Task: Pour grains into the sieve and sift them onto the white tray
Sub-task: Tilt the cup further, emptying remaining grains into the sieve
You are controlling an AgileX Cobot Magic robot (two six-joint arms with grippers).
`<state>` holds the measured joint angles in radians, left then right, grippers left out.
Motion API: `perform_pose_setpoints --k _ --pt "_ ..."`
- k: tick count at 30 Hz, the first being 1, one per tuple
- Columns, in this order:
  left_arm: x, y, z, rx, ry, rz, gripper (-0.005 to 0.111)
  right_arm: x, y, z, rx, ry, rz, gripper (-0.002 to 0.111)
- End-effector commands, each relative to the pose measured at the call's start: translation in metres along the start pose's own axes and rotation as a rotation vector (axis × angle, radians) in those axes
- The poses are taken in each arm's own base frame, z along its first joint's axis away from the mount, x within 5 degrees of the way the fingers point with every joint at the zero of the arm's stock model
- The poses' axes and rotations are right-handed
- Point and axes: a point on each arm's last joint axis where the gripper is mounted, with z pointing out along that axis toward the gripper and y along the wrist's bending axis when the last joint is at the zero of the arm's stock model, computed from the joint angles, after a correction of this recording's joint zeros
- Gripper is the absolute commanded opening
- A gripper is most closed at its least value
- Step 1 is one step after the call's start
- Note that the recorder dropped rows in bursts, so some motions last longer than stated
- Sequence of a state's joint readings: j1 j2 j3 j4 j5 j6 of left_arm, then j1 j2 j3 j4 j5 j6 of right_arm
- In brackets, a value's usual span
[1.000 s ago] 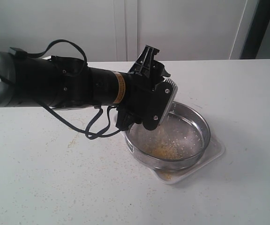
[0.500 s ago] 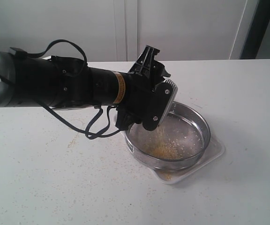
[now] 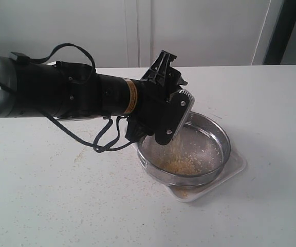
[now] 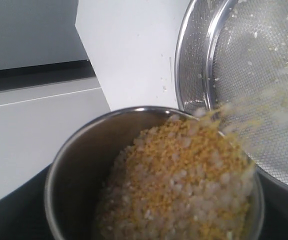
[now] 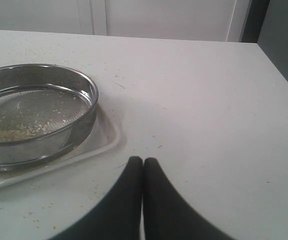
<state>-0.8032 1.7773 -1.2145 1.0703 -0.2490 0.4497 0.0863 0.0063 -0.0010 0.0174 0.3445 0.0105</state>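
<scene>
Table [image 3: 60, 206]: white, speckled with stray bits; wide bare stretches in front, to the left, and right of the tray.
Background: pale wall panels [image 3: 199, 31] right behind the table's far edge; dark strip at the far right.
Table edges: far edge runs along the wall; right edge shows in the right wrist view, well apart from the tray.
White tray [image 3: 236, 165]: flat on the table, right of centre; its corners stick out past the sieve.
Sieve [image 3: 225, 146]: sits inside the tray, upright and level, rim all clear except the far-left side, which the arm overlaps.
Cup [image 4: 76, 165]: steel, tilted, lip over the sieve's left rim, not touching it as far as I can see.
Grains [image 4: 184, 185]: yellow and pale mix heaped in the cup, spilling over the lip in a blurred stream; small pile on the mesh below; a few on the tray's near corner.
Left gripper [image 3: 176, 116]: rolled over, clamped on the cup above the sieve's left edge.
Cable [image 3: 86, 139]: loops under the left arm, hanging above the table.
Right gripper [image 5: 143, 161]: fingers pressed together, holding nothing, well above the table, back from the tray.
</scene>
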Motion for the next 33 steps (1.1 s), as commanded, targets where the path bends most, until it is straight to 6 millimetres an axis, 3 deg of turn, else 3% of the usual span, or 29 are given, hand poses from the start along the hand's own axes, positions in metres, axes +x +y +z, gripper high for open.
perform_pose_setpoints --k 1,17,33 --pt "-0.004 0.006 -0.002 -0.022 -0.015 0.033 0.000 0.000 0.000 0.000 0.007 -0.008 0.004 0.000" --pt "-0.004 -0.004 0.007 0.010 -0.014 0.082 0.000 0.000 0.000 0.000 0.007 -0.008 0.004 0.000" --pt "-0.002 0.009 0.008 -0.021 0.002 0.148 0.000 0.000 0.000 0.000 0.007 -0.008 0.004 0.000"
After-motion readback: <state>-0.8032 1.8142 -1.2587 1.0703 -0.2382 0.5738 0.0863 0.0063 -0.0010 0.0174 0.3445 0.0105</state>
